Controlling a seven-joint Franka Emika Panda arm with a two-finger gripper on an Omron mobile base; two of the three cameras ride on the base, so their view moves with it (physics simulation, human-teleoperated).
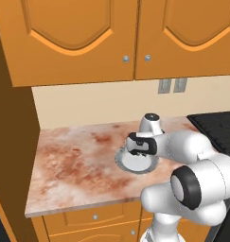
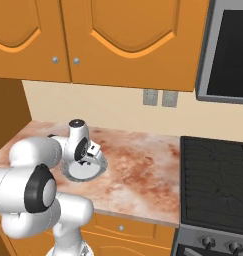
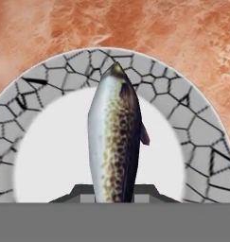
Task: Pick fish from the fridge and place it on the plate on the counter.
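Hand view: speckled silver-brown fish (image 3: 114, 142) clamped in gripper (image 3: 115, 188), above round grey-white plate (image 3: 50, 156).
Done: fish carried to mottled reddish stone counter (image 1: 74, 160).
Left: release onto plate.

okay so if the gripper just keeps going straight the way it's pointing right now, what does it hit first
The plate. The gripper, shut on the fish, points straight down at its pale centre, so the fish's far end would likely touch first. How much gap is left I cannot judge.
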